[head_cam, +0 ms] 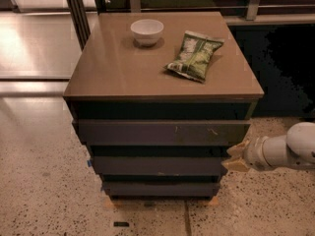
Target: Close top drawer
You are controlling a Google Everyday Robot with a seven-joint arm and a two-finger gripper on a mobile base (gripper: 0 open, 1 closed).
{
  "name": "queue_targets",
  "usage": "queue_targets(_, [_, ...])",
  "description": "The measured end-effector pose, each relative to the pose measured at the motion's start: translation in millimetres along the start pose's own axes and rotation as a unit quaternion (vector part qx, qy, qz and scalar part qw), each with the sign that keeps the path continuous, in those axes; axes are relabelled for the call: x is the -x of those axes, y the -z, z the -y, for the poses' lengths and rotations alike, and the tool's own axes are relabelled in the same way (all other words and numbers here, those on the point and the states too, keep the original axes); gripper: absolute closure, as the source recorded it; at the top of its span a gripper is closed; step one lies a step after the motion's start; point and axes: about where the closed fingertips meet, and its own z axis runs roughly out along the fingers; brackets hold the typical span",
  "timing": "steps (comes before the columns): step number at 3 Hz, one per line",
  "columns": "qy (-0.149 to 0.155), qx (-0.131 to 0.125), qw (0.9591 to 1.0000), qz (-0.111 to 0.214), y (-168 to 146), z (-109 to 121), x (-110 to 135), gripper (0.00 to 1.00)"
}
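Observation:
The top drawer [162, 132] is the widest of three dark grey-purple fronts under the brown cabinet top, with small pale scratches right of centre. It stands out a little from the cabinet body, with a dark gap above it. My gripper [236, 158] comes in from the right on a white arm [290, 151]. Its tan fingertips sit just off the cabinet's right front corner, below the top drawer's right end and level with the middle drawer [157, 166].
A white bowl [147, 31] and a green snack bag [195, 56] lie on the cabinet top [113, 68]. The bottom drawer [160, 188] is narrowest. Speckled floor lies in front. Metal posts stand behind the cabinet, and a dark area is at right.

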Motion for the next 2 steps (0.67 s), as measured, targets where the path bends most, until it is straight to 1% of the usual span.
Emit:
queue_targets(1, [-0.01,-0.009,0.9999,-0.005,8.9,-5.9,0.1,0.0])
queue_targets(2, [-0.01,-0.009,0.9999,-0.005,8.9,-6.0,0.1,0.0])
